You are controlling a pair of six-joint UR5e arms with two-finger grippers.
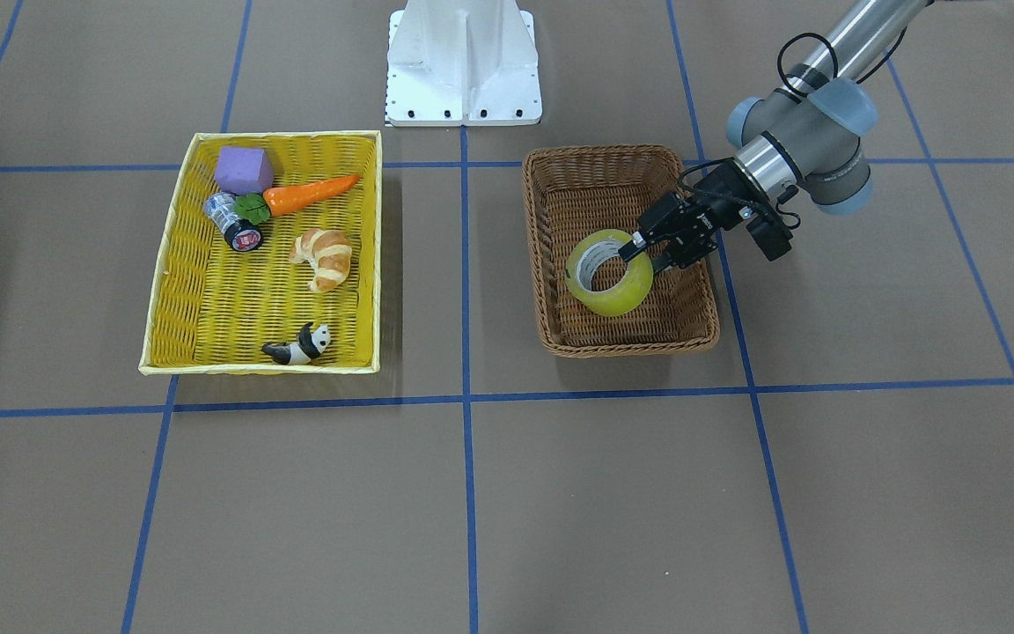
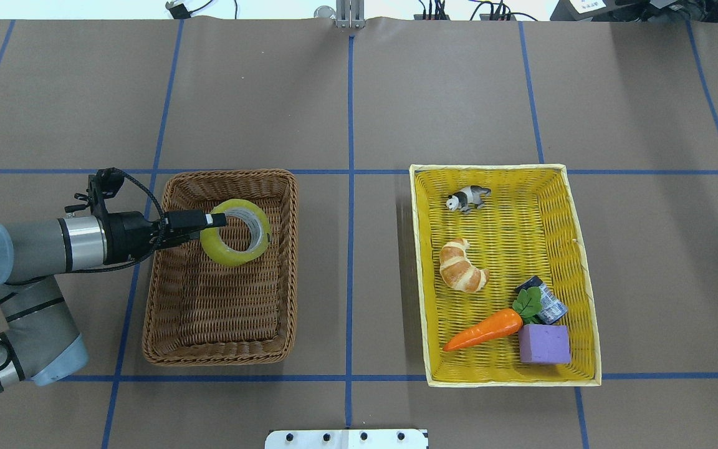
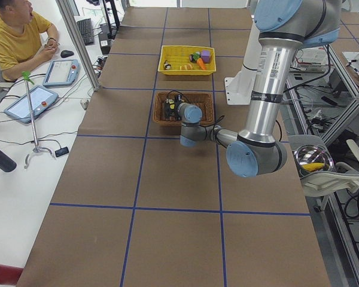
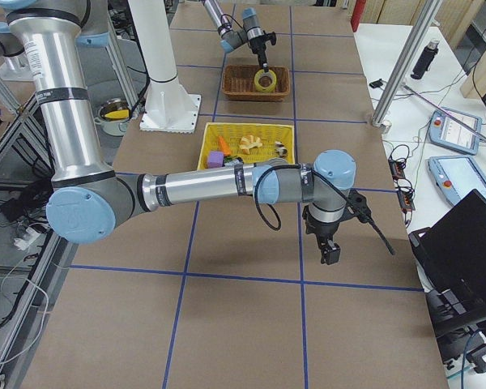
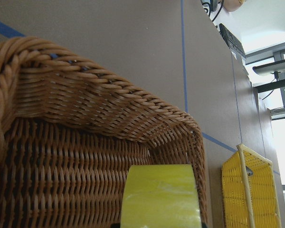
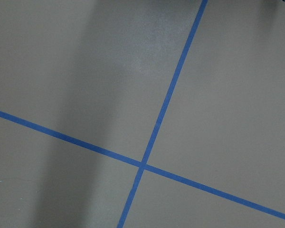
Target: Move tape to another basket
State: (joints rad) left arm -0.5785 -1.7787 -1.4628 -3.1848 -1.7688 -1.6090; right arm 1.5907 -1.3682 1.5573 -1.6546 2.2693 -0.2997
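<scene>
The tape [image 1: 610, 271] is a yellowish roll with a grey-white core. It stands tilted within the brown wicker basket [image 1: 591, 172], toward the end far from the robot. My left gripper [image 1: 643, 251] is opening on the roll's wall, with one finger inside the ring and one outside. In the overhead view the gripper [image 2: 219, 219] reaches over the basket's left rim [image 2: 166, 187] to the tape [image 2: 235, 248]. The left wrist view shows the tape [image 5: 161, 194] against the basket wall [image 5: 85, 118]. My right gripper [image 4: 330, 253] hangs over bare table; I cannot tell if it is open or shut.
A yellow woven tray [image 2: 427, 262] holds a purple block [image 2: 543, 343], a carrot [image 2: 483, 329], a croissant [image 2: 462, 265], a panda figure [image 2: 469, 197] and a small clear cylinder [image 2: 543, 301]. The white robot base [image 1: 463, 62] stands in line with the gap between the two containers. An operator [image 3: 15, 36] sits beside the table.
</scene>
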